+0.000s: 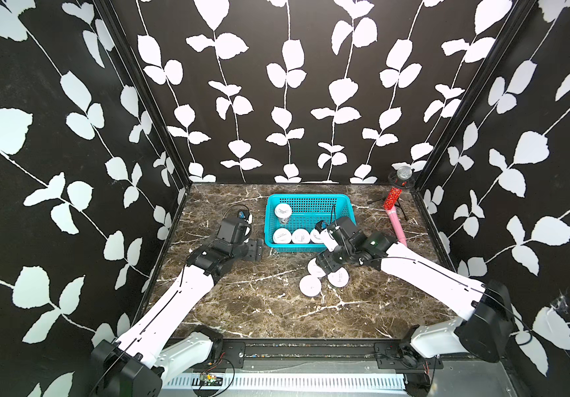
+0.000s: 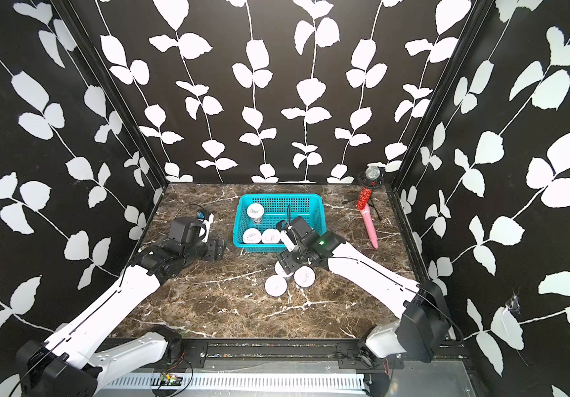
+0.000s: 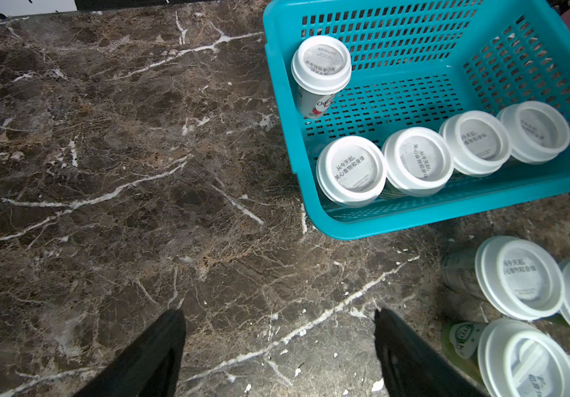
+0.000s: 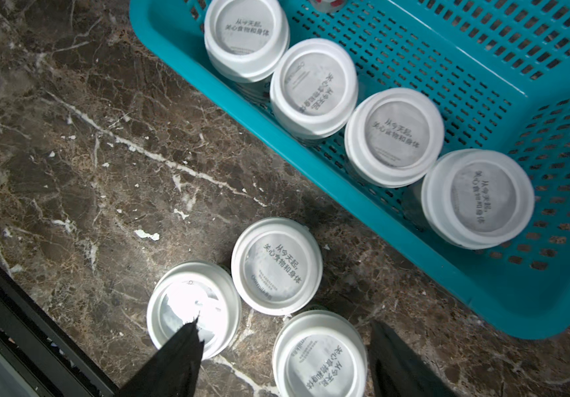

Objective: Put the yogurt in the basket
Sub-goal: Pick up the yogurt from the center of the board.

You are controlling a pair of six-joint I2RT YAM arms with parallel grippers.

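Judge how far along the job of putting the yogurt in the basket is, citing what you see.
Done: five yogurt cups sit in the basket, four in a row along one wall, one alone in a corner. In hand: nothing gripped; the right gripper hangs open over the three cups on the table, the left gripper open above bare marble. Left: those three cups have yet to go in.

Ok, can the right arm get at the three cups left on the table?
Probably yes. The right gripper hangs open right over the cups, with one of them in line between its fingers. Nothing covers their lids, and the basket stands to one side of them, not in the way.
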